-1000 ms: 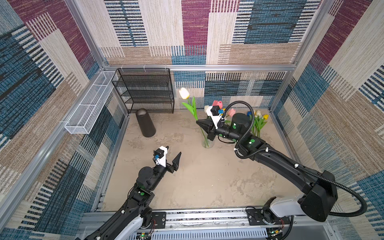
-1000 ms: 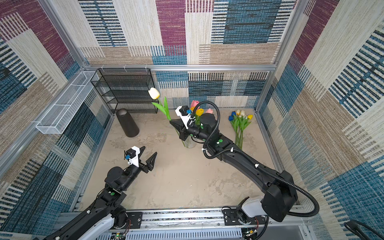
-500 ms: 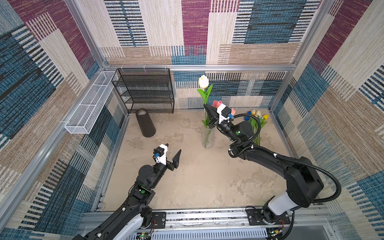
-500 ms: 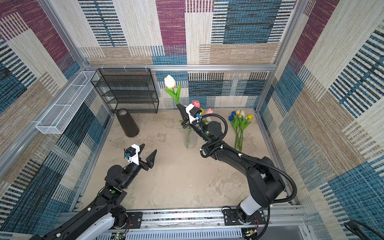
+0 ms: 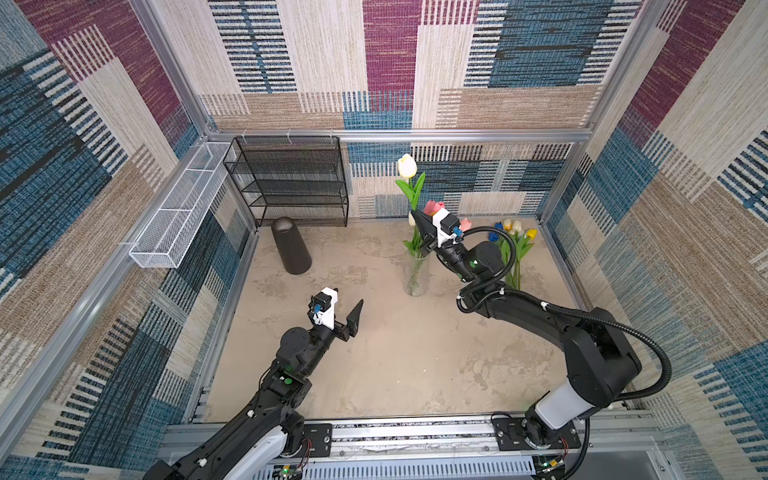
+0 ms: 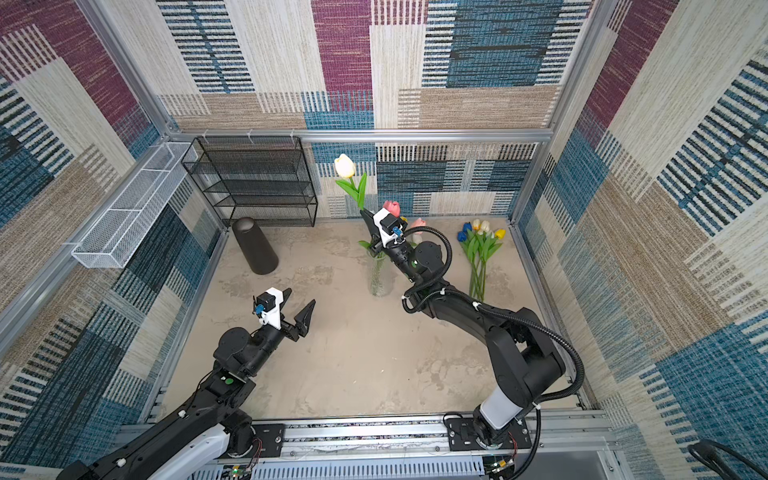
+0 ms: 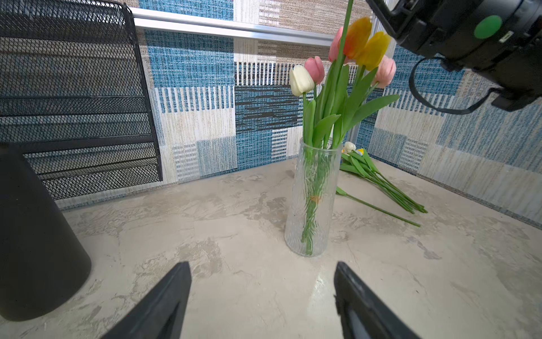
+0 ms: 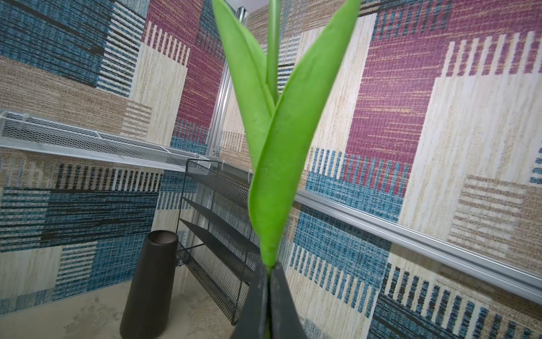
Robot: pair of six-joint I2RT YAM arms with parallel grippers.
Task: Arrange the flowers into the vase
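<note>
Tulip stem in the right end effector (image 5: 415, 216): from my console I see its jaws pressed together on the green stem of a white tulip (image 5: 407, 166), and the right wrist view shows the two black fingertips (image 8: 258, 293) meeting just below the point where the leaves (image 8: 275, 176) fork. The flower stands nearly upright, its head well above the arm, directly over the glass vase (image 5: 415, 276). In the left wrist view the held stem runs down among the blooms already standing there. I cannot tell whether its lower end is inside the rim.

The vase stands upright on the table (image 5: 395, 365), toward the rear and right of centre. It holds a bunch of tulips (image 7: 337, 88): white, pink, orange and yellow heads, with their stems visible through the ribbed glass.

The loose flowers (image 5: 513, 249) lie flat on the table in the rear right corner, near the vase but apart from it. Their heads are blue, white and yellow and point toward the back wall.

My left end effector (image 5: 347, 309) hangs above the table on the near left, jaws spread wide with nothing between them, pointed toward the vase and well apart from it.

A black cone-shaped vase (image 5: 291, 247) stands at the rear left, just in front of a black mesh rack (image 5: 291, 183).
</note>
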